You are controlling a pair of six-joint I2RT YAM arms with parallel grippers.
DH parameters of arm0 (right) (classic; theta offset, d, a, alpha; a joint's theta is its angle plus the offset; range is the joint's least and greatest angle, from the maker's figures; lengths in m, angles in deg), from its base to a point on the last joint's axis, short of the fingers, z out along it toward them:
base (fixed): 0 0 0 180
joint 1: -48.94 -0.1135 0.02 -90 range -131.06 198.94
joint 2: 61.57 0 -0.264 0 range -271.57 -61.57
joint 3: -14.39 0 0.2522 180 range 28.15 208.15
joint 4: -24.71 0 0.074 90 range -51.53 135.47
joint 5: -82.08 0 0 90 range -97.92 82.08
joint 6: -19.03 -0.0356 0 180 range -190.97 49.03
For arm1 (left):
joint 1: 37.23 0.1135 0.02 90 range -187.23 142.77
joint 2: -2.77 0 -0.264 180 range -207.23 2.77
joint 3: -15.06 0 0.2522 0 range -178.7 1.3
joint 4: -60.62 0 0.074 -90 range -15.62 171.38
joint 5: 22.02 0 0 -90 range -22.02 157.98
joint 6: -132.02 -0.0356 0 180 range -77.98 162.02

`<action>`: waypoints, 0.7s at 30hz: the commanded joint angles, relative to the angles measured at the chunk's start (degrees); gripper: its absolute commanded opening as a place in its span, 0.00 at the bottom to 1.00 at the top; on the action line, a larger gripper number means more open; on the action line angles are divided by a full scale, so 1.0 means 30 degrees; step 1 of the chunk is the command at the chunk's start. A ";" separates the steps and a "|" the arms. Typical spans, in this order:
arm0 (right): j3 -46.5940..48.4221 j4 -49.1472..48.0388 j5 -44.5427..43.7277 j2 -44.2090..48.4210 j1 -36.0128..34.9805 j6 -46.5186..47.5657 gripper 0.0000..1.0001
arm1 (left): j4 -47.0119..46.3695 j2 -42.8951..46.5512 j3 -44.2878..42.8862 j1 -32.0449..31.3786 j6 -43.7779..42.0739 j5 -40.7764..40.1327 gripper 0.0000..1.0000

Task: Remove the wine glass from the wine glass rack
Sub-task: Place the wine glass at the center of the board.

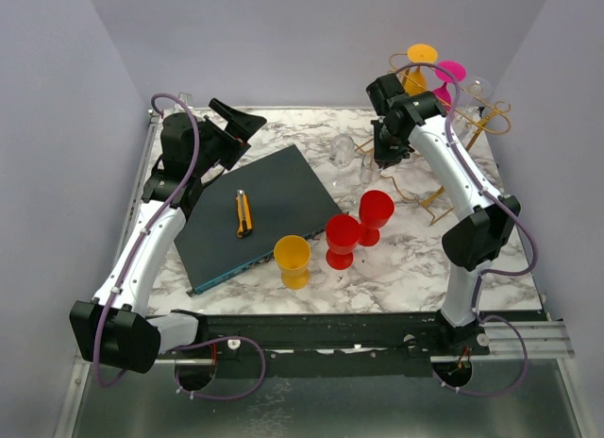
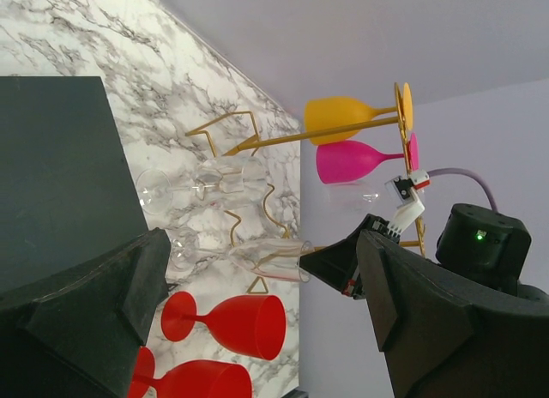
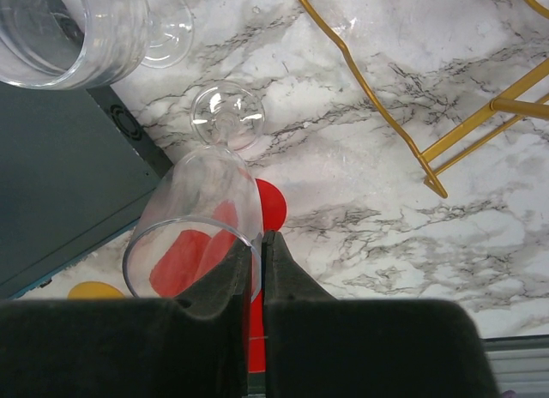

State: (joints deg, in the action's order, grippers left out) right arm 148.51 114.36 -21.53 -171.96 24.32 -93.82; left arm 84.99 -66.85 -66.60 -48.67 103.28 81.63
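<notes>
The gold wire wine glass rack [image 1: 475, 126] stands at the back right and carries an orange glass [image 1: 421, 62], a pink glass [image 1: 449, 75] and a clear glass [image 1: 478, 87]. My right gripper [image 1: 381, 156] is left of the rack, shut on the rim of a clear wine glass [image 3: 202, 214]. That glass is tilted, foot [image 3: 227, 115] down toward the marble. Its rim sits between the fingers [image 3: 287, 282]. A second clear glass [image 3: 81, 25] stands beside it. My left gripper [image 1: 242, 125] is open and empty at the back left; its wrist view shows the held glass [image 2: 266, 256].
A dark board [image 1: 255, 216] lies mid-table with a yellow utility knife [image 1: 243, 213] on it. Two red glasses [image 1: 359, 226] and an orange glass [image 1: 293, 259] stand near the front. A rack leg [image 3: 429, 153] is close on the right.
</notes>
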 commanded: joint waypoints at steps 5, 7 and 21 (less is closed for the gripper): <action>0.0253 -0.0161 0.0245 -0.0806 0.0093 0.0235 0.08 | 0.0272 0.0391 -0.0453 0.0240 -0.0422 0.0167 0.99; 0.0341 -0.0144 0.0243 -0.0836 0.0093 0.0231 0.10 | 0.0271 0.0387 -0.0434 0.0269 -0.0467 0.0189 0.99; 0.2713 0.0615 0.0455 -0.1422 0.0099 -0.0031 0.37 | 0.0976 0.0211 -0.0684 0.0381 -0.0913 0.0548 0.99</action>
State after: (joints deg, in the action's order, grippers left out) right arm 153.71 114.74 -21.31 -175.46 24.32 -93.52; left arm 87.14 -66.85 -66.73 -48.06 102.07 82.02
